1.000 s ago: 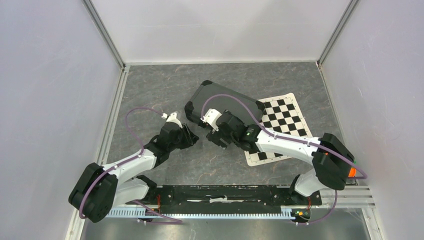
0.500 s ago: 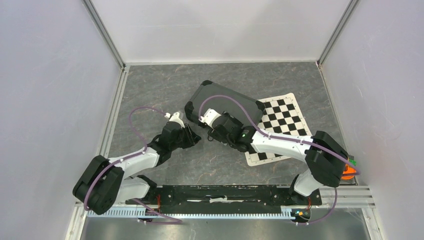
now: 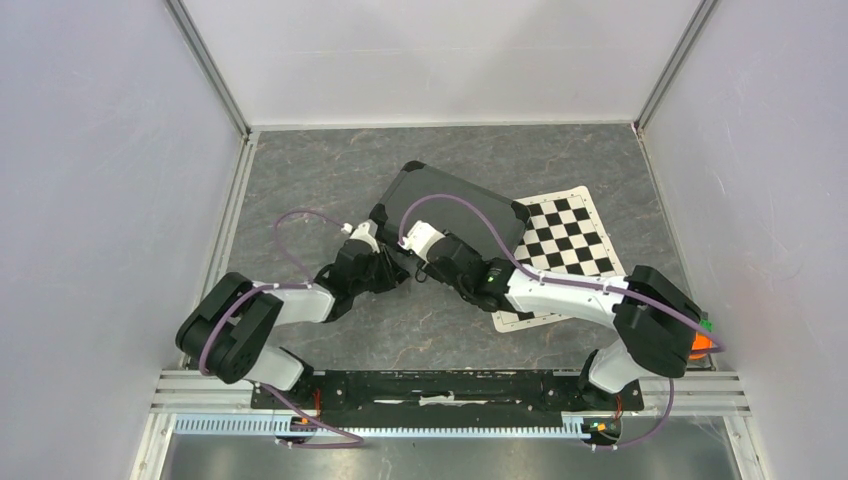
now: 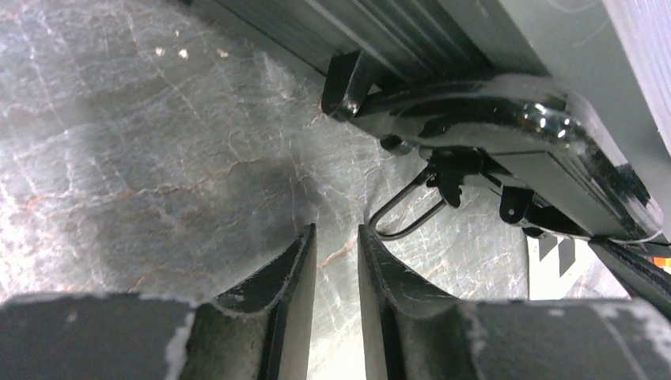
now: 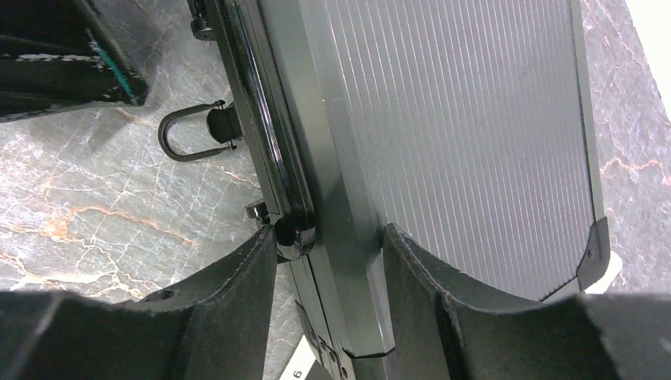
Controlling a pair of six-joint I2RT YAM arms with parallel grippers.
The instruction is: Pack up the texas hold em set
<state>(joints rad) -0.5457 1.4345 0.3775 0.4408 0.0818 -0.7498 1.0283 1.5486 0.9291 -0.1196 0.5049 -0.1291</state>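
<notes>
**Case shut, both pincers at its front edge – latching stage**

The black rectangular hard case with a ribbed lid lies flat and closed on the grey marbled table. Its far corner overlaps the black-and-white checkered mat. I see no chips, cards or dice loose anywhere, so I judge packing is nearly done and only securing the front is left.

The right pincer has its jaws apart, astride the case's front rim. One finger is beside the small black latch knob, the other over the lid. It looks to be biting on the case edge.

The left pincer is low over the table with only a narrow slot between its jaws and nothing in it. It points at the thin metal wire loop hanging off the case front, near it but not touching.

To do this well, I'd press the lid down with the right one squarely over the seam so the case doesn't skate on the mat. I'd bring the left in straight along the table and hook or pinch the loop at its middle. Coming in skewed would likely shove the case sideways.
</notes>
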